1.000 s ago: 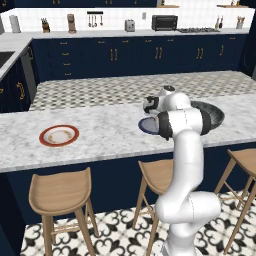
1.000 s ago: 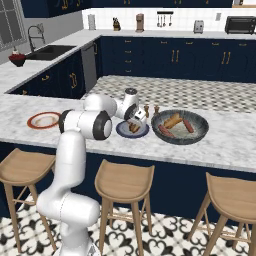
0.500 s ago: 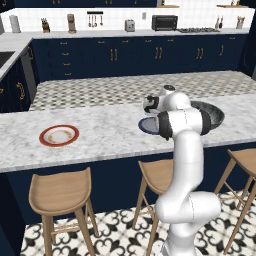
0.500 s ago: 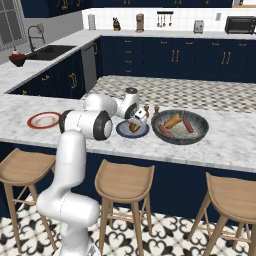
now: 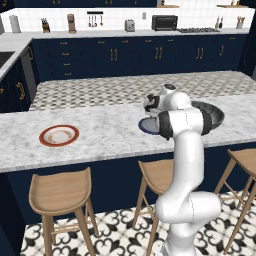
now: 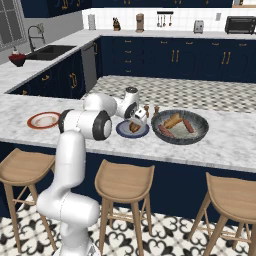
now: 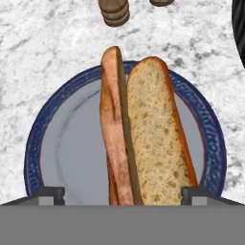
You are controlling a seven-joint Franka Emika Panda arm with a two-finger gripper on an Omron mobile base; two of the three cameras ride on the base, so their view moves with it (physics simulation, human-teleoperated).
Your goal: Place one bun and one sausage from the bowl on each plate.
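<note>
Over the blue-rimmed plate (image 7: 33,143) the tool (image 6: 138,118) has just sprung wide apart, leaving bun (image 7: 155,134) and sausage (image 7: 114,129) lying side by side on it, so the orange-rimmed plate (image 5: 59,135) comes next.

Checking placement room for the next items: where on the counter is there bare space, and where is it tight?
The widest free patch is the marble between the orange-rimmed plate and the blue-rimmed plate. The orange-rimmed plate is bare too. It is crowded around the blue-rimmed plate: a bun and sausage lie on it, the shakers stand just behind, and the bowl sits close beside.
</note>
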